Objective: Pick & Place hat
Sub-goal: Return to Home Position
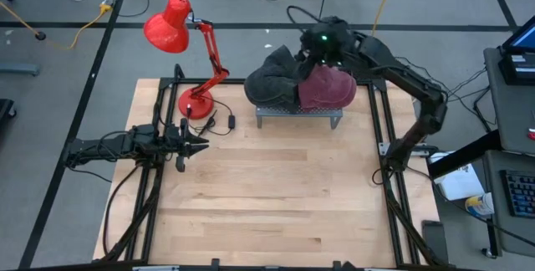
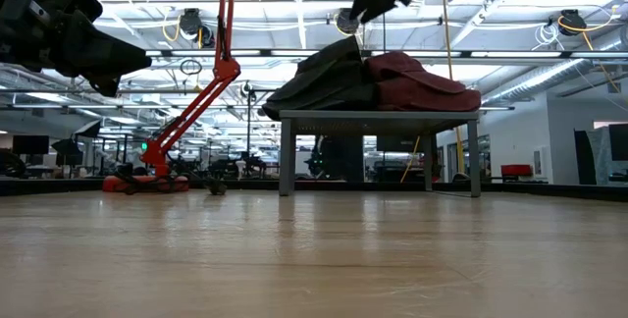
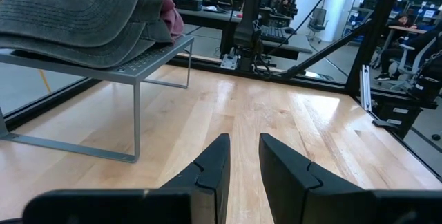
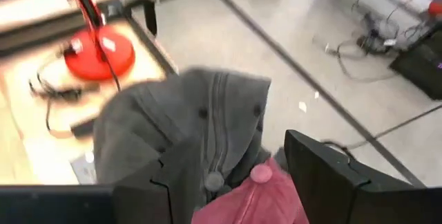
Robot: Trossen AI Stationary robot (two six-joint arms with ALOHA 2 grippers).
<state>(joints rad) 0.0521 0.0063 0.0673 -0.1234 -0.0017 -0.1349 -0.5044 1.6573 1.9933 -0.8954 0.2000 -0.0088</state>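
Observation:
Two stacks of caps lie side by side on a small metal rack [image 1: 298, 117] near the table's far edge: dark grey caps [image 1: 269, 77] on the left and maroon caps [image 1: 330, 89] on the right. My right gripper [image 1: 312, 58] hovers open just above them. In the right wrist view, my right gripper [image 4: 231, 158] has its fingers on either side of the spot where the grey caps meet the maroon caps [image 4: 252, 200]. My left gripper [image 1: 199, 144] waits low at the table's left side with a narrow gap between its fingers.
A red desk lamp [image 1: 196, 53] stands on the table left of the rack, its base [image 1: 196, 104] and cable near my left gripper. The rack [image 2: 378, 117] stands on thin legs. Bare wood [image 1: 276, 196] stretches across the near half of the table.

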